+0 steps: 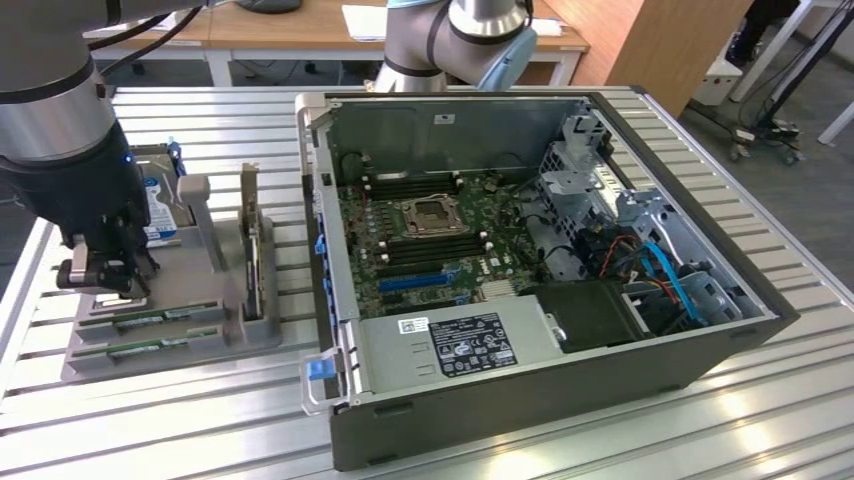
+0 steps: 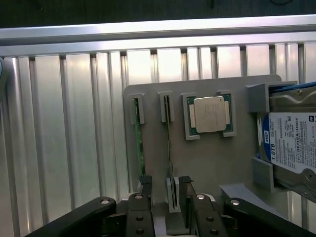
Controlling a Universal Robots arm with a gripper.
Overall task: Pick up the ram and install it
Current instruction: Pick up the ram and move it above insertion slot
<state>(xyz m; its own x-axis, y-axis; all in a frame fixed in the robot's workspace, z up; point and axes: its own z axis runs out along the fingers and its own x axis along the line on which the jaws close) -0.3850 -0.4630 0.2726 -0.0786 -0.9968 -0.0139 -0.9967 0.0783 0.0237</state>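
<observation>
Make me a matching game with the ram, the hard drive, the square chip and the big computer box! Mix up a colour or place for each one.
Things:
1. ram
2. hard drive
3. square chip
4. computer case

Clues:
A. silver top, sitting in its own pocket of the grey holder
B. lid off, on the exterior view's right
C. thin and green, in a slot of the holder
D. white label with a blue edge

Pairs: 1-C, 2-D, 3-A, 4-B
</observation>
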